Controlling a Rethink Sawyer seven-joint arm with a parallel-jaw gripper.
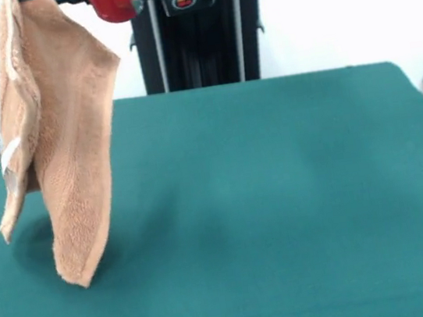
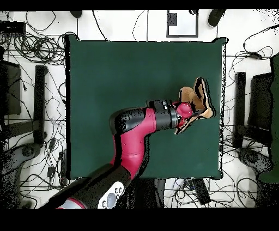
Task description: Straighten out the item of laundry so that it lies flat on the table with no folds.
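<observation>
One towel [image 1: 59,140] | hanging, long axis vertical, lowest corner near table [image 1: 282,211] | jaws' state: cannot tell

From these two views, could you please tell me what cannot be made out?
- The claw: cut off by the top edge in the front view, hidden by the arm's wrist in the overhead view.
- Where the towel is gripped: same causes.
- Whether its lowest corner touches the table: unclear in both.

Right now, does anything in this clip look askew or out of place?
Yes: the light orange-tan terry-cloth towel hangs from the red and black arm, folded lengthwise, instead of lying flat on the dark green felt-covered table. It sits near one table edge. Nothing appears spilled or damaged.
</observation>
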